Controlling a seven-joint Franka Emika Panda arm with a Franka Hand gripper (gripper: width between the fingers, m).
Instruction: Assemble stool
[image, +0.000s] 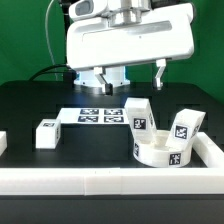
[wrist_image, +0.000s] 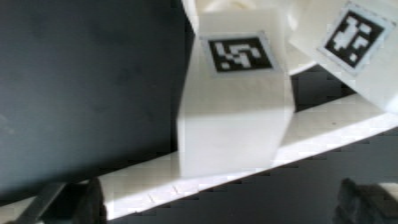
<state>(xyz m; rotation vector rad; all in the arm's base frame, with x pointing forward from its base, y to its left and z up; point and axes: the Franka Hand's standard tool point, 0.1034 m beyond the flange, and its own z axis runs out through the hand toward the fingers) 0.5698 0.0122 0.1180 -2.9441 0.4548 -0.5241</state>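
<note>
**Black table, two legs standing on the seat, gripper empty above**

Black tabletop fills the scene, and a white border rail (image: 110, 185) edges its near side and the exterior view's right. We see the marker board (image: 100, 115) lying flat near the middle of the table. The seat (image: 158, 155), a thick round disc with a tag on its side wall, sits in the corner the rails make, just behind the front rail.

Two legs rise from the seat. The upright leg (image: 138, 115) stands at the rim on the exterior view's left. The tilted leg (image: 184, 125) leans outward on the exterior view's right. We cannot tell whether either one is fully home in its socket.

A loose leg (image: 47, 133) lies on the table well apart, toward the exterior view's left. Past it, another white piece (image: 3, 143) is cut off by the picture's edge.

The gripper (image: 130, 82) hangs above the seat's near side, by the front rail. It is released, with its jaws spread wide and nothing grasped. In the wrist view its dark fingertips (wrist_image: 61, 200) show far apart. The upright leg appears between them, lower down and untouched, and the rail runs across beneath it.
</note>
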